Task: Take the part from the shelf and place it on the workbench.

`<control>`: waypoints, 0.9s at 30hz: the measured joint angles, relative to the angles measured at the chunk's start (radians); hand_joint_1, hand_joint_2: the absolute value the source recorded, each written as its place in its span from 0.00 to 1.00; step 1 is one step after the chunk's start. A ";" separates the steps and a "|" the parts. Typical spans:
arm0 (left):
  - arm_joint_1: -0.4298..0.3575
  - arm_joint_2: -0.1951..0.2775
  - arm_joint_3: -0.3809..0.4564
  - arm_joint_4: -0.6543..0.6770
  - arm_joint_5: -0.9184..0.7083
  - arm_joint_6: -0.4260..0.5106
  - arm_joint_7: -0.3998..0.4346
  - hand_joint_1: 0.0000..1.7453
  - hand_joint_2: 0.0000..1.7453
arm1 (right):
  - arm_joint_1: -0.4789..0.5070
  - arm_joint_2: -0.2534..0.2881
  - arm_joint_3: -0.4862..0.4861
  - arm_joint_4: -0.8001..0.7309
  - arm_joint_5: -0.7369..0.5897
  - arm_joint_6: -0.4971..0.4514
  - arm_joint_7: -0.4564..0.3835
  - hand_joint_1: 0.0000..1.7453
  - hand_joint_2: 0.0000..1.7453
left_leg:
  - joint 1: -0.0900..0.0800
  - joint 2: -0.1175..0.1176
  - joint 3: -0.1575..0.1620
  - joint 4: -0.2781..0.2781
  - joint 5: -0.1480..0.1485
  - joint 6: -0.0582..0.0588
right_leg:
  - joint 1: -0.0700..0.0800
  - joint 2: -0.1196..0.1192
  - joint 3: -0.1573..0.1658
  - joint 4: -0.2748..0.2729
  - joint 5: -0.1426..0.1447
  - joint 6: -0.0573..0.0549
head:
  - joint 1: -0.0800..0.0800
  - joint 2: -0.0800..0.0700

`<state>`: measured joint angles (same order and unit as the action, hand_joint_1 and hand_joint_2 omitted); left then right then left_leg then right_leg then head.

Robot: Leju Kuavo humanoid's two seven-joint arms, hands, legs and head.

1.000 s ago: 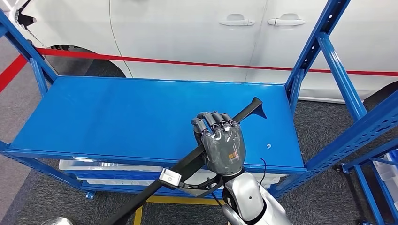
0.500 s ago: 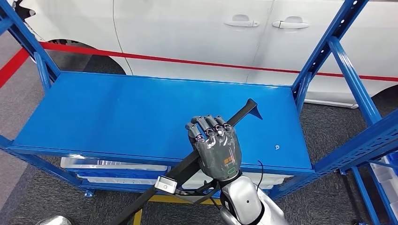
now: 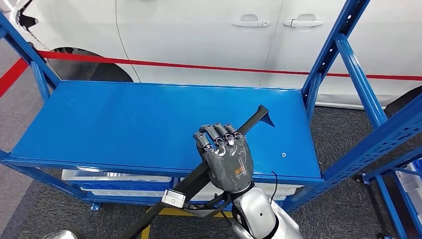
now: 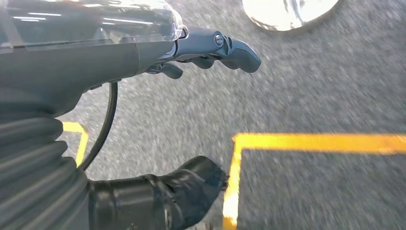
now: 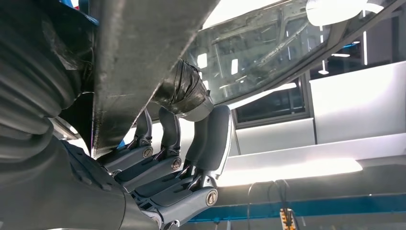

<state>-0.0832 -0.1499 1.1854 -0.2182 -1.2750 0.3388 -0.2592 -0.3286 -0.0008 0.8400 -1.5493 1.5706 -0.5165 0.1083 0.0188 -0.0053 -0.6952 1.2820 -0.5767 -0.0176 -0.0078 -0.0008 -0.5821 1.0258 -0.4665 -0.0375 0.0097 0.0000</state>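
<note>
Head view shows my right hand (image 3: 227, 160) wrapped around a long black bar-shaped part (image 3: 209, 167). My fingers (image 3: 217, 137) curl tight over the top of it, so I am holding it. The part slants across the picture. Its far end, with a small pointed tip, is above the flat blue metal shelf (image 3: 124, 122), near the right side. Its near end reaches down past the front edge of the shelf, and a small silver clip (image 3: 172, 198) sits on that low end. I cannot tell if the part touches the shelf or floats just above it. Behind the shelf is a white car (image 3: 199, 35) with two door handles, and a red tape (image 3: 209, 67) runs above the floor by the car. From my right wrist view, my dark fingers (image 5: 165, 160) bend up around the wide black part (image 5: 129, 62). From my left wrist view, my left hand (image 4: 210, 48) hangs over the grey floor (image 4: 311, 86) with a yellow line (image 4: 316, 142). Its fingers are curled in a little and hold nothing.
</note>
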 joint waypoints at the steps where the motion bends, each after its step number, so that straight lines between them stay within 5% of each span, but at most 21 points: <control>1: 0.000 0.000 0.000 0.000 0.000 0.016 0.008 0.00 1.00 | 0.000 0.002 0.000 0.000 0.000 0.001 -0.001 1.00 1.00 | 0.000 0.000 0.027 -0.055 0.036 0.002 | 0.000 0.001 0.001 0.001 -0.001 0.001 | 0.000 0.000; 4: -0.001 0.000 0.001 0.000 -0.001 0.049 0.022 0.00 1.00 | 0.000 0.010 0.000 0.001 -0.003 0.003 -0.001 1.00 1.00 | -0.003 -0.001 0.114 -0.240 0.107 0.013 | 0.004 0.003 0.001 0.008 -0.006 0.009 | 0.000 0.000; 9: -0.003 -0.004 0.002 0.000 -0.006 0.063 0.033 0.00 1.00 | -0.002 0.018 0.000 0.008 -0.009 0.005 -0.003 1.00 1.00 | -0.001 0.000 0.124 -0.270 0.117 0.037 | 0.007 0.003 -0.009 0.030 -0.024 0.030 | 0.002 0.000; 12: -0.003 -0.005 0.002 0.000 -0.008 0.070 0.035 0.00 1.00 | -0.002 0.019 0.000 0.011 -0.014 0.009 -0.003 1.00 1.00 | 0.001 0.003 0.119 -0.273 0.123 0.051 | 0.002 0.002 -0.079 0.191 -0.117 0.040 | 0.002 0.000; 14: -0.003 -0.005 0.002 0.000 -0.009 0.073 0.035 0.00 1.00 | -0.001 0.019 0.000 0.016 -0.018 0.014 -0.003 1.00 1.00 | 0.000 0.003 0.115 -0.270 0.124 0.052 | -0.001 0.002 -0.119 0.283 -0.145 0.044 | 0.002 0.000; 16: -0.003 -0.006 0.002 0.000 -0.009 0.073 0.035 0.00 1.00 | -0.002 0.019 0.000 0.019 -0.022 0.017 -0.004 1.00 1.00 | 0.000 0.002 0.114 -0.266 0.123 0.051 | -0.003 0.002 -0.090 0.231 -0.099 0.042 | 0.002 0.000; 19: -0.003 -0.010 0.002 0.000 -0.009 0.073 0.036 0.00 1.00 | -0.004 0.022 -0.002 0.021 -0.030 0.016 -0.005 1.00 1.00 | -0.003 0.000 0.111 -0.260 0.123 0.043 | 0.001 0.002 0.001 0.044 -0.022 0.031 | 0.002 0.000; 23: -0.003 -0.011 0.002 0.000 -0.010 0.074 0.038 0.00 1.00 | -0.004 0.029 -0.005 0.023 -0.034 0.016 -0.007 1.00 1.00 | -0.004 0.000 0.103 -0.259 0.127 0.020 | 0.004 0.004 0.007 0.009 -0.012 0.017 | 0.002 0.000; 25: -0.004 -0.010 0.002 0.000 -0.010 0.074 0.039 0.00 1.00 | -0.005 0.033 -0.006 0.024 -0.035 0.016 -0.008 1.00 1.00 | -0.002 0.000 0.085 -0.215 0.089 0.011 | -0.002 0.001 0.004 0.000 -0.001 0.004 | 0.000 0.000; 27: -0.003 -0.010 0.002 0.000 -0.010 0.074 0.041 0.00 1.00 | -0.005 0.039 -0.006 0.026 -0.038 0.016 -0.009 1.00 1.00 | 0.000 0.001 0.040 -0.101 0.015 0.003 | -0.002 -0.002 -0.003 -0.002 0.007 -0.004 | -0.001 0.000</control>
<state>-0.0862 -0.1596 1.1872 -0.2182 -1.2852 0.4130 -0.2187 -0.3335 0.0379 0.8336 -1.5235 1.5322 -0.5001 0.0998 0.0191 -0.0045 -0.6549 1.1810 -0.5613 -0.0146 -0.0102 -0.0027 -0.5850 1.0235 -0.4594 -0.0419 0.0090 0.0000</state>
